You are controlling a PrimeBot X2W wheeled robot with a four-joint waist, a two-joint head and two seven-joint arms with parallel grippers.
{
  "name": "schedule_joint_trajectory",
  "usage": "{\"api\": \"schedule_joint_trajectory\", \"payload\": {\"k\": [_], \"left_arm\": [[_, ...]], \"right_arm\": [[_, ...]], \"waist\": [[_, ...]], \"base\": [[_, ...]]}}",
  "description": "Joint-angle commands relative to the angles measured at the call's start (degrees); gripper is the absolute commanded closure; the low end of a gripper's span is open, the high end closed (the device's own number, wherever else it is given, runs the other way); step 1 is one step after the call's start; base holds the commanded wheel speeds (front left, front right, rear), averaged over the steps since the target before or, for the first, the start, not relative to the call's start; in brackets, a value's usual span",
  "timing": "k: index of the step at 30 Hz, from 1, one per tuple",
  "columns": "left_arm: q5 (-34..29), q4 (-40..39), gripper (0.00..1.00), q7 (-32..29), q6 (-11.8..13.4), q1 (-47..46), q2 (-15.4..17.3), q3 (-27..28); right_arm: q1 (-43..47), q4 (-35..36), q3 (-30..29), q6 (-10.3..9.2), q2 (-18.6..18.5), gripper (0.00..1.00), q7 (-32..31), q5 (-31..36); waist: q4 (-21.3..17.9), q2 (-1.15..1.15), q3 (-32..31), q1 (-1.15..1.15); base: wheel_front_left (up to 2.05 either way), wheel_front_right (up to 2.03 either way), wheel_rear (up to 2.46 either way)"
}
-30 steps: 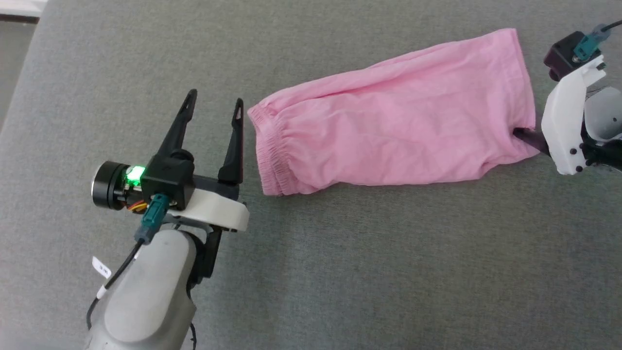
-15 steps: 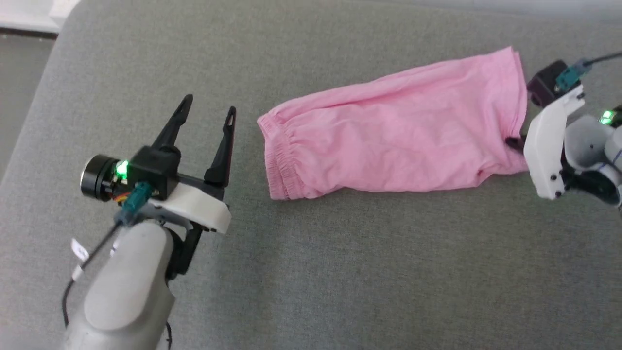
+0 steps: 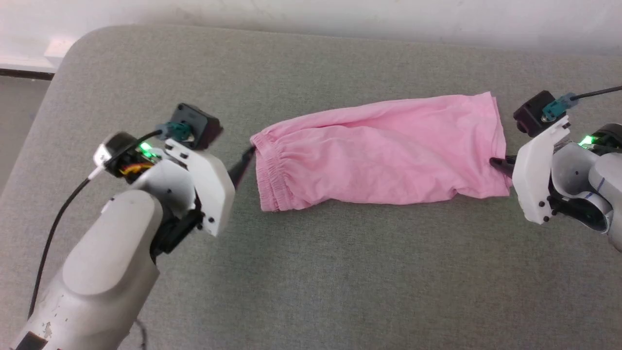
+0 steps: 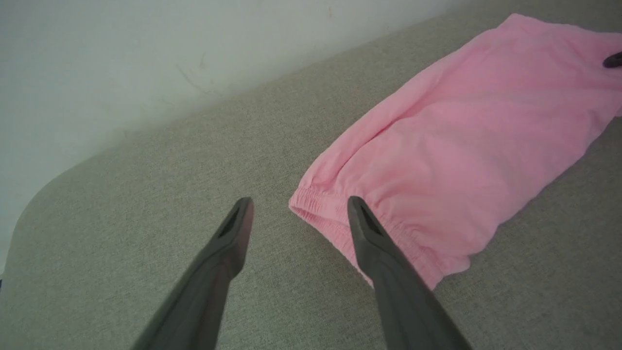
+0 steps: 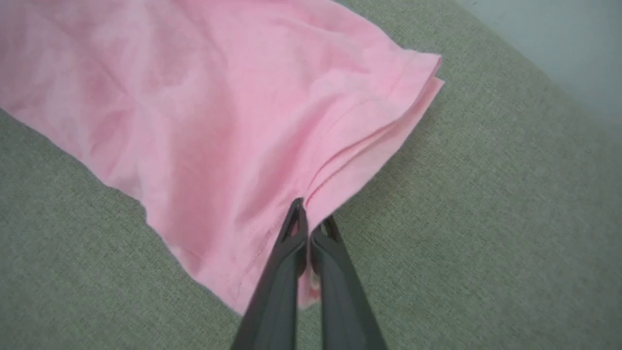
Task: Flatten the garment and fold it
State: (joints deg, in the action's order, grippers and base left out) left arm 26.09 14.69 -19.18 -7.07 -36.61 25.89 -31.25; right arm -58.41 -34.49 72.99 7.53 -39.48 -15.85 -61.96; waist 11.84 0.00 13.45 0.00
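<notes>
The shorts (image 3: pixel 379 150) lie stretched across the middle of the grey bench (image 3: pixel 340 272), waistband (image 3: pixel 269 170) toward the robot's left and leg hems (image 5: pixel 369 121) toward its right. The hems sit stacked in layers, so I judge the lengthwise fold, leg on leg, is done and the cloth is fairly flat, with shallow wrinkles along its far edge. The right gripper (image 5: pixel 309 218) has its fingers clenched on the hem edge near the front corner, pinning a pinch of pink cloth. The left gripper (image 4: pixel 297 201) hangs low at the waistband's far corner with its fingers spread wide and grasping nothing: one is over the elastic, the other over bare bench. What looks left is taking hold of the waistband end, pulling the cloth taut to smooth it, then folding across. Around the bench are a white wall (image 3: pixel 340 14) behind and a strip of floor (image 3: pixel 14 107) at the left. The gathered elastic, bunched and thick, seems the likeliest hindrance to a clean grip.
</notes>
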Motion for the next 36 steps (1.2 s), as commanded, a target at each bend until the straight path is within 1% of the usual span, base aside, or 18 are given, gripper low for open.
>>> {"api": "schedule_joint_trajectory", "payload": {"k": [1, 6, 9, 12, 15, 19, 22, 23, 24, 26, 31, 32, 33, 36], "left_arm": [[3.19, 0.77, 0.00, -2.06, -0.37, -0.90, 0.32, -1.93], [12.46, 2.66, 0.00, -7.88, -0.40, -2.95, 1.74, -7.23], [15.74, 4.13, 0.00, -10.45, -0.40, -4.41, 2.22, -9.90], [16.42, 5.37, 0.00, -11.60, -0.41, -5.46, 2.40, -11.98], [17.55, 7.97, 0.00, -12.89, -0.41, -6.66, 1.91, -14.61], [18.87, 11.53, 0.00, -14.74, -0.41, -8.01, 0.94, -18.75], [19.62, 12.51, 0.00, -15.47, -0.41, -8.80, 1.04, -22.51], [20.24, 12.35, 0.78, -14.93, -0.41, -9.00, 1.14, -23.34], [20.65, 12.32, 1.00, -13.87, -0.41, -9.22, 1.29, -23.77], [21.43, 12.07, 1.00, -12.02, -0.41, -9.60, 1.84, -24.89], [23.64, 12.33, 1.00, -4.17, -0.41, -10.29, 3.45, -23.48], [24.09, 11.98, 1.00, -2.89, -0.41, -10.13, 3.82, -23.26], [24.31, 10.93, 1.00, -0.53, -0.41, -9.57, 4.87, -23.26], [25.29, 8.67, 1.00, 2.01, -0.41, -7.48, 6.44, -23.37]], "right_arm": [[0.61, -0.20, 0.19, -0.04, 0.63, 1.00, 0.53, 0.41], [-0.02, -0.17, 0.26, -0.04, 1.35, 1.00, 0.91, 1.14], [-0.40, -0.32, 0.29, -0.04, 1.72, 1.00, 1.10, 1.71], [-0.68, -0.44, 0.31, -0.04, 2.12, 1.00, 1.15, 1.99], [-1.22, -0.55, 0.33, -0.04, 2.87, 1.00, 1.02, 2.45], [-1.84, -0.65, 0.34, -0.04, 3.58, 1.00, 0.48, 3.37], [-1.95, -0.70, 0.35, -0.04, 4.20, 1.00, 0.61, 3.76], [-1.99, -0.79, 0.35, -0.04, 4.31, 1.00, 1.06, 3.68], [-1.98, -0.89, 0.35, -0.04, 4.38, 1.00, 1.50, 3.68], [-1.80, -0.97, 0.36, -0.04, 4.33, 1.00, 2.52, 3.63], [-1.22, -0.42, 0.36, -0.04, 3.16, 1.00, 7.40, 4.79], [-1.00, -0.09, 0.36, -0.04, 2.77, 1.00, 8.55, 4.71], [-0.31, 0.85, 0.36, -0.04, 1.77, 1.00, 10.63, 4.68], [1.41, 2.84, 0.36, -0.04, -0.26, 1.00, 13.29, 4.63]], "waist": [[-0.48, 0.00, 0.34, 0.00], [-1.57, 0.00, 1.36, 0.00], [-2.19, 0.00, 2.20, 0.00], [-2.61, 0.00, 2.88, 0.00], [-3.36, 0.00, 3.99, 0.00], [-4.21, 0.00, 4.99, 0.00], [-4.95, 0.00, 5.04, 0.00], [-5.10, 0.00, 4.91, 0.00], [-5.23, 0.00, 4.69, 0.00], [-5.44, 0.00, 3.94, 0.00], [-5.77, 0.00, 1.18, 0.00], [-5.85, 0.00, 0.53, 0.00], [-6.03, 0.00, -0.79, 0.00], [-6.36, 0.00, -2.77, 0.00]], "base": [[0.00, 0.00, 0.00], [0.00, 0.00, 0.00], [0.00, 0.00, 0.00], [0.00, 0.00, 0.00], [0.00, 0.00, 0.00], [0.00, 0.00, 0.00], [0.00, 0.00, 0.00], [0.00, 0.00, 0.00], [0.00, 0.00, 0.00], [0.00, 0.00, 0.00], [0.00, 0.00, 0.00], [0.00, 0.00, 0.00], [0.00, 0.00, 0.00], [0.00, 0.00, 0.00]]}}
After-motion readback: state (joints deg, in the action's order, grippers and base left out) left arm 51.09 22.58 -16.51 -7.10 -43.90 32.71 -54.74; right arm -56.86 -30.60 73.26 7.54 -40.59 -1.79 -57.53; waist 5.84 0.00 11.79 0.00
